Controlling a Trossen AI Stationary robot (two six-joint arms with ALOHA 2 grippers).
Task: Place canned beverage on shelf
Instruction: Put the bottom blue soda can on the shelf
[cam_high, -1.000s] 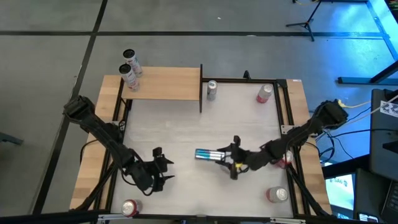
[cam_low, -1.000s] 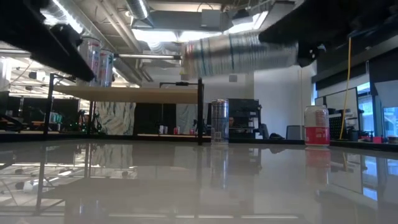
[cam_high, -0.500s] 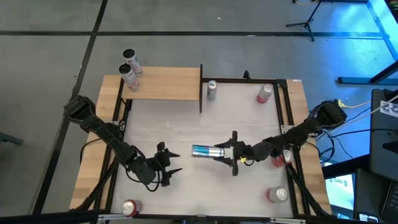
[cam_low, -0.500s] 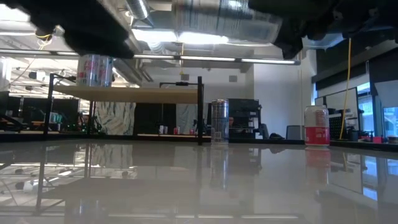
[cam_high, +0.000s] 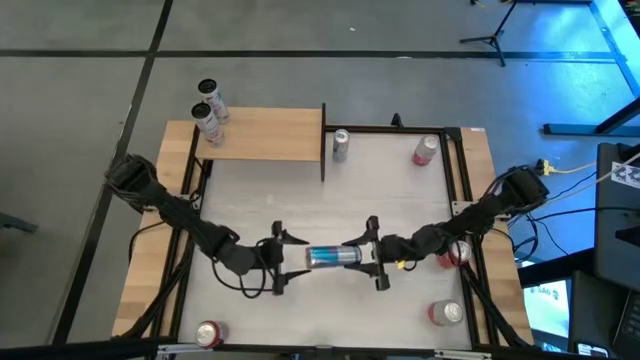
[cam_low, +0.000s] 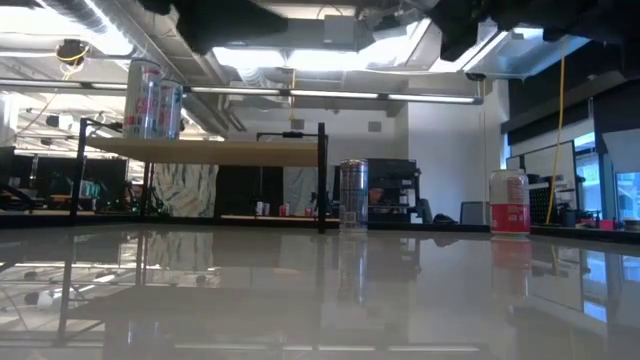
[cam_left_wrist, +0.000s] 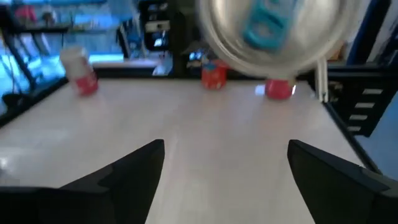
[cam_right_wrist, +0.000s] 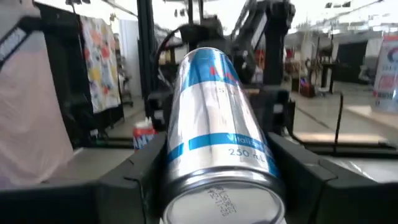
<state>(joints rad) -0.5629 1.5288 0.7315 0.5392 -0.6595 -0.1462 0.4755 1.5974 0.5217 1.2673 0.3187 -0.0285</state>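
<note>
A silver and blue can (cam_high: 330, 257) lies level in the air over the table's middle, held by my right gripper (cam_high: 352, 257), which reaches in from the right. My left gripper (cam_high: 282, 262) is open, just left of the can's top end, which shows ahead of its fingers in the left wrist view (cam_left_wrist: 280, 31); it touches nothing. The tan shelf (cam_high: 270, 133) stands raised at the far left, with two cans (cam_high: 207, 120) upright on its far left corner. The held can is above the low view's frame. My right gripper pinches the can's round side (cam_right_wrist: 180, 155) between its two fingers (cam_right_wrist: 134, 180), at the half toward its bottom end. The fingers come level from the table's right and lie along the can. The can is level, its top end toward the left, lifted clear of the table.
A silver can (cam_high: 341, 144) and a red can (cam_high: 425, 150) stand at the far edge. Red cans stand at the right (cam_high: 452, 257), the near right (cam_high: 446, 313) and the near left (cam_high: 208, 333). A black post (cam_high: 323, 140) marks the shelf's right end.
My right gripper has risen with the can, which has gone up out of the low view and stays level. My left gripper has moved up and toward the table's right, closing on the can's top end, its fingers open.
</note>
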